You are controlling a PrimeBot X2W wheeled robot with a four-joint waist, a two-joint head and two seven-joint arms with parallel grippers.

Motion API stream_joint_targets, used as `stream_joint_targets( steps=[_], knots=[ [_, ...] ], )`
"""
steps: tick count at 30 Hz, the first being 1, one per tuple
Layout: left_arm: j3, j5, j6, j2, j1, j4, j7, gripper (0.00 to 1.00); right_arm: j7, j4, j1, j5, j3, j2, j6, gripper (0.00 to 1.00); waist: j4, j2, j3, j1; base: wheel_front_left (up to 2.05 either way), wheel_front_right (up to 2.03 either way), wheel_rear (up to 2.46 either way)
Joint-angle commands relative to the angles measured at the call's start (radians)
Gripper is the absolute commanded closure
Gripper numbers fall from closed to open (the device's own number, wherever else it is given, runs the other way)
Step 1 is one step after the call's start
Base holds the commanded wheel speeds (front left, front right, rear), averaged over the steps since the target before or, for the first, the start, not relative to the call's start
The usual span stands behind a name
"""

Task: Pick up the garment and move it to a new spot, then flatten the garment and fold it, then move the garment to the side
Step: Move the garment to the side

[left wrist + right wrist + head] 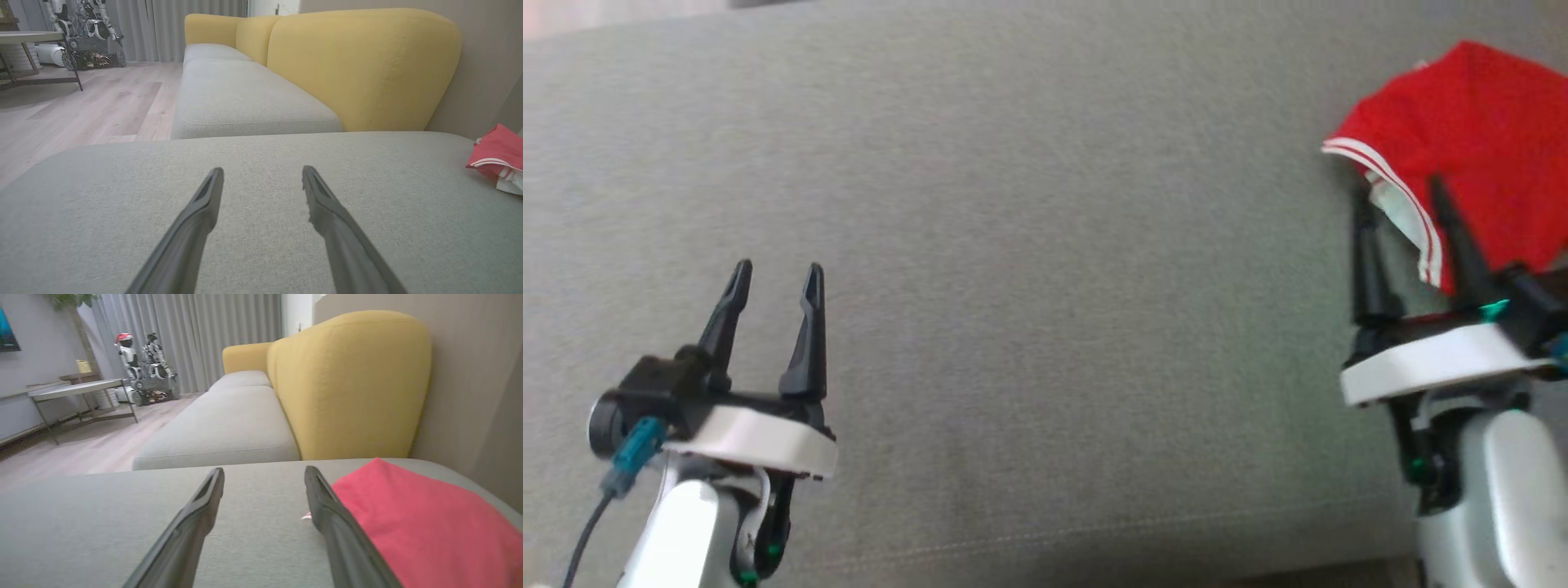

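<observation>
Holding left gripper (778, 273) and right gripper (1396, 189) spread empty over woven cushion (1045, 245) near crumpled red garment (1486, 122), glimpsing rounded yellow backrest (359, 69) from wrists.

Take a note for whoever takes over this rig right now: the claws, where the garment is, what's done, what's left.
Left claw: open, empty, over bare cushion.
Right claw: open, holding nothing, fingers at the garment's near striped edge.
Garment: red, lying in a loose bundle at the cushion's far right, with the striped edge curled up.
Done: it appears to be set at the side and is not gripped.
Left: the fold looks loose rather than flat. Check it, tidy if needed, then back the right claw off.
</observation>
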Motion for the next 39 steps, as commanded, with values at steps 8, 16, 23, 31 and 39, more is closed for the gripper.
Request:
stream_joint_targets(
  steps=[8, 16, 23, 31, 39],
  knots=[
    [0.039, -0.002, 0.022, 0.022, 0.055, -0.015, -0.015, 0.0, -0.058, 0.029, 0.045, 0.02, 0.095, -0.001, 0.007, 0.0, 0.083, 0.0, -0.114, 0.0, 0.0, 0.0, 0.0],
    [0.023, 0.002, 0.036, 0.021, 0.115, -0.018, -0.007, 0.0, -0.062, 0.05, 0.113, 0.02, 0.085, -0.001, 0.007, 0.0, 0.095, 0.0, -0.188, 0.0, 0.0, 0.0, 0.0],
    [0.018, -0.003, 0.052, 0.024, 0.166, -0.029, 0.005, 0.0, -0.041, 0.047, 0.177, 0.014, 0.072, -0.001, 0.007, 0.0, 0.092, 0.0, -0.233, 0.0, 0.0, 0.0, 0.0],
    [0.012, 0.0, 0.064, 0.03, 0.184, -0.028, 0.01, 0.0, -0.023, 0.042, 0.198, -0.002, 0.068, -0.001, 0.007, 0.0, 0.094, 0.0, -0.253, 0.0, 0.0, 0.0, 0.0],
    [0.01, -0.003, 0.068, 0.035, 0.184, -0.021, 0.007, 0.0, -0.015, 0.036, 0.204, -0.009, 0.067, -0.001, 0.007, 0.0, 0.095, 0.0, -0.257, 0.0, 0.0, 0.0, 0.0]
  ],
)
